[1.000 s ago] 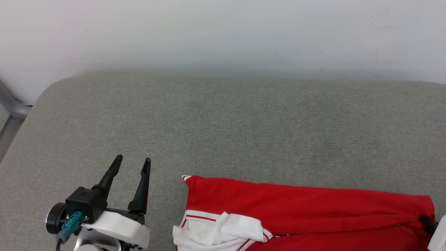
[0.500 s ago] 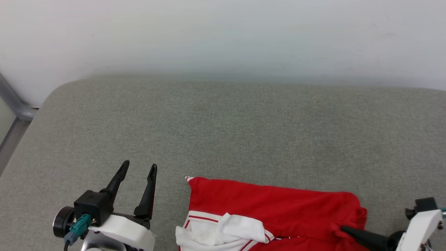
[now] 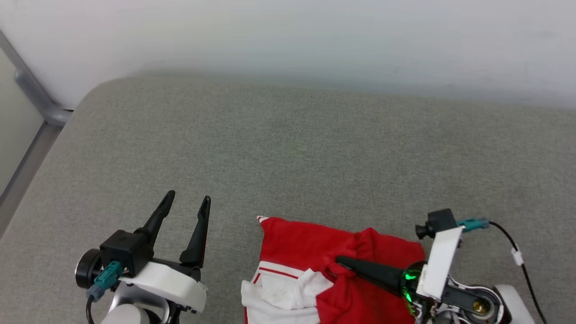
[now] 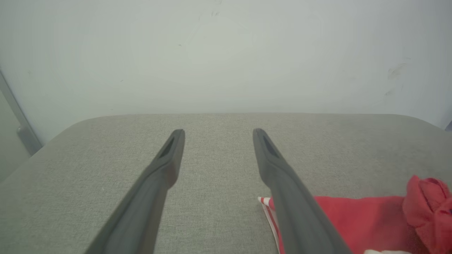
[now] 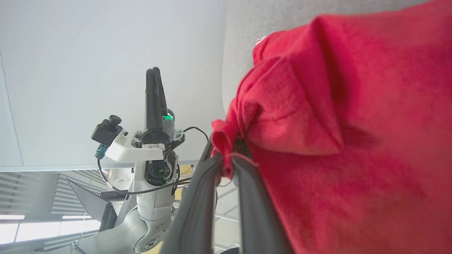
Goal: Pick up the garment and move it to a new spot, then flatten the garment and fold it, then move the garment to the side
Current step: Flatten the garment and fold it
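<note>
The garment (image 3: 310, 243), a red jersey shirt with a white sleeve and red-and-white trim, lies at the near edge of the grey cushion (image 3: 288, 153). My right gripper (image 3: 338, 262) points left across it, shut on a bunch of red cloth. In the right wrist view that gripper (image 5: 226, 158) pinches a fold of the garment (image 5: 335, 123). To the left of the shirt, my left gripper (image 3: 186, 201) hovers open and holds nothing. The left wrist view has its fingers (image 4: 166, 165) spread over bare cushion, with the garment (image 4: 356, 215) at the lower right.
A pale wall (image 3: 288, 40) runs behind the cushion. A grey metal frame (image 3: 31, 90) stands at the far left. The cushion's rounded left edge (image 3: 54, 162) drops off beside it. Bare cushion stretches beyond and left of the shirt.
My right gripper has swept left across the shirt, dragging its right part over the left so the cloth bunches. The head camera has shifted. The left gripper stays open.
</note>
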`<state>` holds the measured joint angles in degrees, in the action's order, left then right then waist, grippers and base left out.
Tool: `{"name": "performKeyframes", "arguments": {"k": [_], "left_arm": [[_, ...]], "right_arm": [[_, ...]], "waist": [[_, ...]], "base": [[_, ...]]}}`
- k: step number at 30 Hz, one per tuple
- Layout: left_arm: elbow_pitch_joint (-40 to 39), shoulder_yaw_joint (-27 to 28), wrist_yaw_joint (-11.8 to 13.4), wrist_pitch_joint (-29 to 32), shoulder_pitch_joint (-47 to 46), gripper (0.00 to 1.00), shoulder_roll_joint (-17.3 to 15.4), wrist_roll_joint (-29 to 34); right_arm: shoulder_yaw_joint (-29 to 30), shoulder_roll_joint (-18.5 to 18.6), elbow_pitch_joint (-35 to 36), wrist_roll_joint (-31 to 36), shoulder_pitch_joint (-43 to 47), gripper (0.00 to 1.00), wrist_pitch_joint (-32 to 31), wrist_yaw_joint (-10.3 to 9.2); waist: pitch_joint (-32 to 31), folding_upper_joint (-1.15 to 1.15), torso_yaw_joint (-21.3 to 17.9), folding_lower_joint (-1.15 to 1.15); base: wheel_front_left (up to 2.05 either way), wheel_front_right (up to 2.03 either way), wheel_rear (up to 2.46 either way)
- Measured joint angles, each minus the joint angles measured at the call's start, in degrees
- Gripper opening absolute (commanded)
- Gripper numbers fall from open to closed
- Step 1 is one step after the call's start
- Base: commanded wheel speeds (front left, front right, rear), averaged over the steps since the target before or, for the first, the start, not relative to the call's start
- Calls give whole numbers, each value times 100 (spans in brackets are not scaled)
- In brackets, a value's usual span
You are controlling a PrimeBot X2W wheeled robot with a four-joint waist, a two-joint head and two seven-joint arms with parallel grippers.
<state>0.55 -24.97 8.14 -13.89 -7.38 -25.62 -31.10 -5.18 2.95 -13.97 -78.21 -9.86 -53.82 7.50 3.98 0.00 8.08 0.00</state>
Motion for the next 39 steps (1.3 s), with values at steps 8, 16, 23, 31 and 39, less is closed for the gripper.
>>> {"name": "performKeyframes", "arguments": {"k": [8,16,23,31,39], "left_arm": [[97,29,-140,-51,-272,100,122,1],[328,89,-327,-93,-485,100,287,21],[458,132,-423,-100,-539,100,377,118],[508,196,-437,-101,-446,100,413,179],[465,339,-294,-101,-199,100,386,198]], "right_arm": [[-975,-5,-357,-76,-592,0,766,0],[-1508,-2,-716,-88,-782,100,1416,0],[-1894,0,-420,-100,-883,100,1761,-1],[-1942,555,298,1559,-878,100,3082,0],[-726,893,421,3835,-399,100,4480,0]], "waist": [[456,0,187,0],[823,0,248,0],[763,0,177,0],[530,0,78,0],[237,0,-113,0]], "base": [[0,0,0],[0,0,0],[0,0,0],[0,0,0],[0,0,0]]}}
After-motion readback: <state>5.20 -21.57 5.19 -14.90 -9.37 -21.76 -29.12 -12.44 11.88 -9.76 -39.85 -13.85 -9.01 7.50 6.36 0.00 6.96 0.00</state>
